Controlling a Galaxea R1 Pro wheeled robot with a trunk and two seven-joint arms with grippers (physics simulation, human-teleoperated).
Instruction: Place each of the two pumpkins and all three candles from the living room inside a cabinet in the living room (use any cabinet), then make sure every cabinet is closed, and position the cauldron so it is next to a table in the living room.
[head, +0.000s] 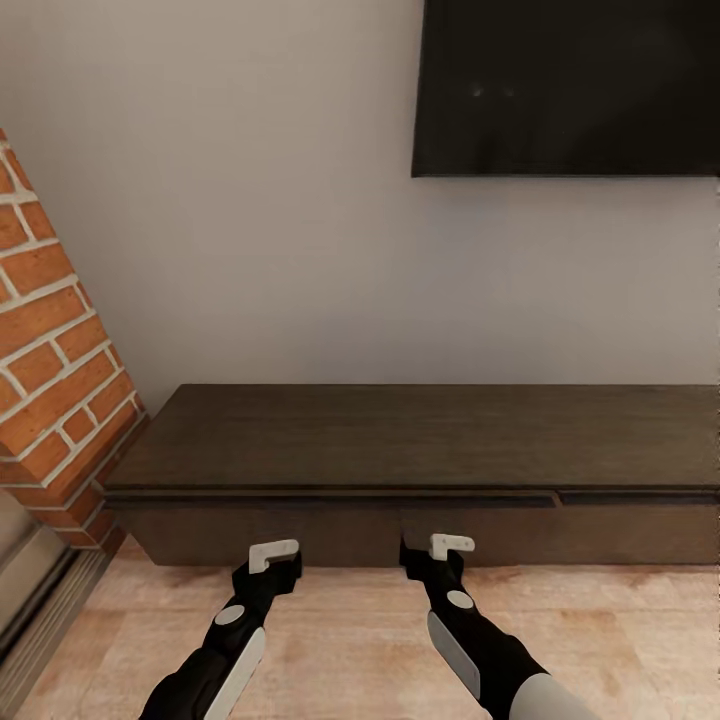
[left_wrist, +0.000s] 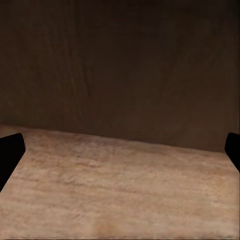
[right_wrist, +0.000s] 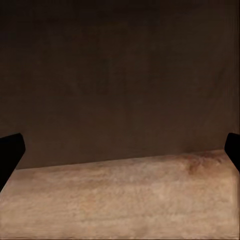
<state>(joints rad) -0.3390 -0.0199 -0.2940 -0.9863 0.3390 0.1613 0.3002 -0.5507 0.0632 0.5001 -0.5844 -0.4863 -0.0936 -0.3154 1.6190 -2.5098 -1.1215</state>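
From the head view, the robot faces the cabinet (head: 420, 440), the long low dark-brown unit set against the pale wall under a black screen (head: 568, 88), with a brick pillar (head: 50, 350) at its left end. Both arms reach forward and low: the left gripper (head: 272, 560) and the right gripper (head: 448, 552) hang just in front of the drawer fronts, over the wooden floor (head: 360, 640), and neither carries anything. No pumpkin, candle or cauldron is to be seen here, so my judgement is that the step in hand concerns the cabinet itself, opening a drawer to receive the things or checking that all fronts are shut. The fronts have no handles; a dark gap runs under the top edge, and the next move likely calls for fingers hooked there or pressed flat on a front. There is open floor behind the arms for a drawer to slide out, while the pillar closes off the left. In the left wrist view, 2 dark fingertips (left_wrist: 10, 150) sit far apart at the frame's sides, so this claw is spread wide, with the dark cabinet front meeting the floor ahead. The right wrist view shows the same: fingertips (right_wrist: 10, 150) wide apart, nothing between them, the front close ahead.
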